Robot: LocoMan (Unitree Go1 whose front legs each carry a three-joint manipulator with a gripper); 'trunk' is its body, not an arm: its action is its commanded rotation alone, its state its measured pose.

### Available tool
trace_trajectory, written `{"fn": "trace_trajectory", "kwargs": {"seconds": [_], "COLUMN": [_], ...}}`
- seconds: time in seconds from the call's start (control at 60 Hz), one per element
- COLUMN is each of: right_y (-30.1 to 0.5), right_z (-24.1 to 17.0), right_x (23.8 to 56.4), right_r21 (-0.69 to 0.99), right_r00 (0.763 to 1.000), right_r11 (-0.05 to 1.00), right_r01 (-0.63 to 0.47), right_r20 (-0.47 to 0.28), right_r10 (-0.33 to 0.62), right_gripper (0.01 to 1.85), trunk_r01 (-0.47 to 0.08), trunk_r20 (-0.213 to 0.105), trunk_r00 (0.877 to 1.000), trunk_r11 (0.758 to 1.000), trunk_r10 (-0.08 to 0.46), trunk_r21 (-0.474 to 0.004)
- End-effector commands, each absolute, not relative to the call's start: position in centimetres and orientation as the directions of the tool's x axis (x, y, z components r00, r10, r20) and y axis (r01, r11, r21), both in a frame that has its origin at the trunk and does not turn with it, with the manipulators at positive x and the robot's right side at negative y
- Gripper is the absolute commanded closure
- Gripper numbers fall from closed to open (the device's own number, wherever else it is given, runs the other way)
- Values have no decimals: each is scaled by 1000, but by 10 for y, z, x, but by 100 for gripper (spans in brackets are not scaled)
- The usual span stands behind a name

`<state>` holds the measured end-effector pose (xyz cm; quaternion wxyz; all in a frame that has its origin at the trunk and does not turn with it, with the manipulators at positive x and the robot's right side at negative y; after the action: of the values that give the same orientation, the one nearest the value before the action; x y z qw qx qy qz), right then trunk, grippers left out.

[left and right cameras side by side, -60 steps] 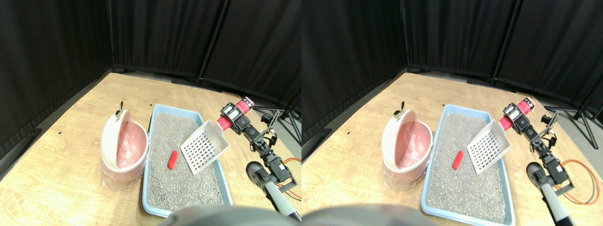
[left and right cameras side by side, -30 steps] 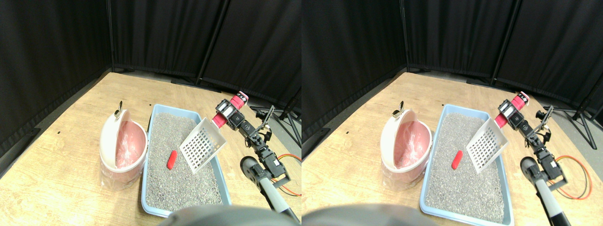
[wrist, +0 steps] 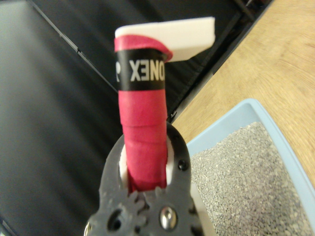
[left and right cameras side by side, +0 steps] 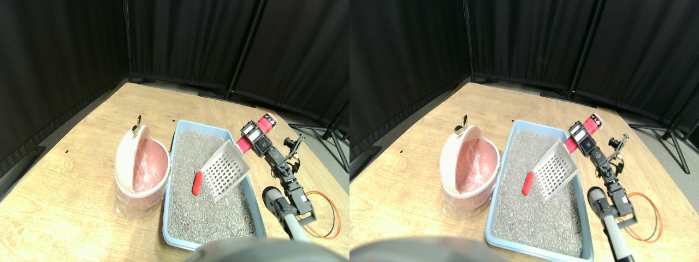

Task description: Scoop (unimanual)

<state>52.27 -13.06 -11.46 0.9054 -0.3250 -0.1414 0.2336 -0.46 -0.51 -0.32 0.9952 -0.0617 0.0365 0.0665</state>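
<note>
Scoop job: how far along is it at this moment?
Done: the right claw is clamped on the scoop by its red-wrapped handle. In hand: the scoop's slotted basket hangs tilted over the litter tray, its lower edge right beside the red piece; contact cannot be told. Left: the piece lies on the litter, not in the scoop, and nothing red shows inside the pink bin.

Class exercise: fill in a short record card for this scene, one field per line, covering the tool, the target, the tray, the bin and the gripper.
tool: white slotted scoop, red-wrapped handle
target: red piece lying on the litter, just beside the scoop's front edge
tray: blue litter tray filled with grey granules
bin: pink bin, lid open, plastic liner inside, beside the tray
gripper: right gripper clamped on the handle
surface: wooden tabletop
</note>
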Motion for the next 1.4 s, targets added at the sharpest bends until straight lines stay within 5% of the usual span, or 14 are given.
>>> {"fn": "trace_trajectory", "kwargs": {"seconds": [0.017,0.117,0.183,0.45,0.567,0.65,0.683,0.8,0.817,0.833,0.917,1.1,1.4], "right_y": [-119,-108,-97,-66,-62,-61,-62,-69,-70,-73,-80,-94,-112], "right_z": [-133,-152,-174,-202,-185,-172,-165,-156,-155,-148,-140,-127,-132], "right_x": [514,505,498,480,483,485,487,496,496,497,499,502,504], "right_r21": [-662,-627,-592,-505,-482,-435,-404,-350,-345,-252,-142,40,121], "right_r00": [822,828,782,758,772,800,830,850,856,897,922,937,955], "right_r11": [640,648,628,622,650,700,742,789,797,862,911,951,965], "right_r01": [-390,-432,-506,-599,-587,-566,-535,-504,-497,-440,-388,-305,-232], "right_r20": [63,10,-7,-107,-93,-84,-84,-39,-43,-74,-76,-164,-161], "right_r10": [566,561,624,643,628,594,552,526,515,436,381,308,250], "right_gripper": [181,181,181,181,181,181,181,173,170,181,181,181,181], "trunk_r01": [-165,-174,-182,-204,-201,-199,-196,-189,-189,-185,-179,-169,-166], "trunk_r20": [-115,-125,-131,-137,-133,-132,-129,-125,-125,-122,-118,-115,-109], "trunk_r00": [982,980,978,974,975,975,976,978,978,978,980,982,983], "trunk_r11": [976,973,971,965,965,966,966,968,968,969,970,972,974], "trunk_r10": [149,156,163,183,180,178,176,170,170,166,161,152,150], "trunk_r21": [-145,-152,-156,-166,-166,-168,-167,-165,-165,-164,-163,-161,-155]}}
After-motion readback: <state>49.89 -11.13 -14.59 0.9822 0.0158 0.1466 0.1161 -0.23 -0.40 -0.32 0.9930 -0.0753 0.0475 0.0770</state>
